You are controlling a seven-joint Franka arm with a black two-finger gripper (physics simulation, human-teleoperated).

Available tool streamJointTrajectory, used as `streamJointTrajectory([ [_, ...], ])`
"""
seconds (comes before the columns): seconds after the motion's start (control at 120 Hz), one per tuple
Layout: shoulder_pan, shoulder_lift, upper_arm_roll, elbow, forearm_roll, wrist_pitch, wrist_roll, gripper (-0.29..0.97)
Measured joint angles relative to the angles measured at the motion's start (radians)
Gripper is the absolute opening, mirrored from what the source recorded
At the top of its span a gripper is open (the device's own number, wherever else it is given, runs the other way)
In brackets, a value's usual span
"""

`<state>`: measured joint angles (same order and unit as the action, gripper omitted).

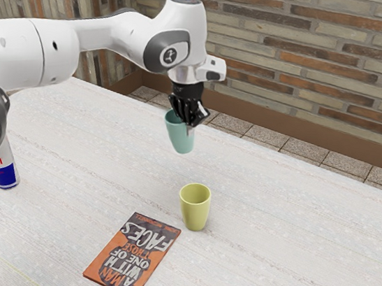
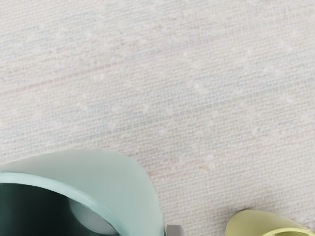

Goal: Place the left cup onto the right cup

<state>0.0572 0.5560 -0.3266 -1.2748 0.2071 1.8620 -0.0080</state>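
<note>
Pincer (image 1: 190,120) clamped on teal cup (image 1: 176,139) at rim wall. Cup aloft, slightly tilted, well above surface (image 1: 293,220), up and apart fr. yellow cup (image 1: 194,207). Assessed: light, stiff, smooth, prob. slippery. Rim pinch looks adequate; keep it there.

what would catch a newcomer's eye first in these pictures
The teal cup hanging in the air, pinched at its rim by the black fingers, draws the eye first. Below it, toward the exterior view's right, a yellow-green cup stands upright on the table, with an orange book lying flat beside it.
</note>
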Motion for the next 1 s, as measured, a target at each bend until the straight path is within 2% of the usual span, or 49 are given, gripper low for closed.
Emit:
streamJointTrajectory([
  [0.2,-0.013,0.004,-0.122,-0.008,0.072,-0.006,-0.084,-0.10],
  [0.417,-0.036,0.007,-0.199,-0.019,0.130,-0.009,-0.181,-0.10],
  [0.608,-0.036,-0.003,-0.209,-0.058,0.148,-0.009,-0.251,-0.10],
  [0.817,0.000,-0.115,-0.207,-0.220,0.137,0.011,-0.309,-0.10],
  [1.0,0.027,-0.142,-0.202,-0.287,0.129,0.047,-0.347,-0.10],
])
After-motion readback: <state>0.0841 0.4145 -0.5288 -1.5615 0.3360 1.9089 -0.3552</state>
